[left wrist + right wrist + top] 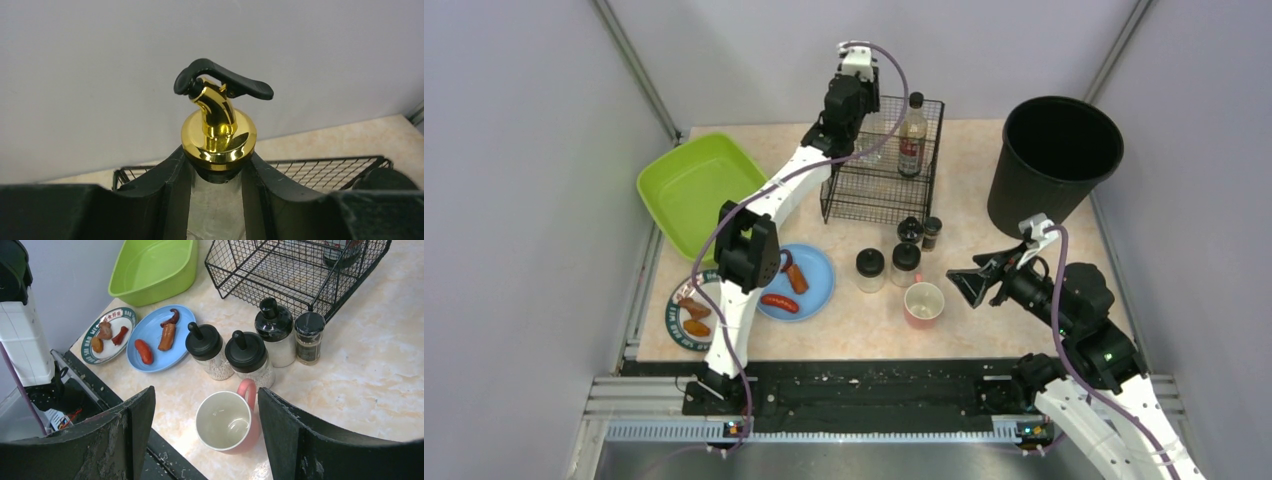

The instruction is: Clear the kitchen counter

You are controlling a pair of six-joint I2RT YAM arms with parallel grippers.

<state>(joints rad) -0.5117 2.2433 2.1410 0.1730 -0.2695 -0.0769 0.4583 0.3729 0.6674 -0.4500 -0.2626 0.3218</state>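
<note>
The kitchen counter (874,335) is the beige stone-look tabletop under everything, running from the black rail at the near edge to the far wall.

At the far left sits a lime-green tub (694,190). Near of it, at the left edge, a green-rimmed white plate (89,346) carries a few brown and red scraps of food. Just to its right, a blue plate (150,335) holds three sausages.

The left arm reaches across these plates to the far side. There the left gripper (216,165) is clamped on a clear glass bottle (215,210), one finger pressed against each side just below its gold pourer (218,132). The pourer has a black flip lever on top. The bottle is still being lowered at the far left of a black wire rack (879,190). A pale bottle (912,135) with a red label stands upright in the rack's far right part.

Near of the rack, four black-lidded jars are grouped close together. Two shakers (209,352) with pale contents stand side by side. A taller shaker (275,335) and a small spice jar (309,337) stand behind them, next to the rack.

Near of the jars stands a pink mug (225,422), upright and empty, its handle turned toward the shakers. The right gripper (205,390) hovers close to it with its jaws spread wide and nothing between them, not touching the mug.

A tall black bin (1054,160) stands at the far right corner.
</note>
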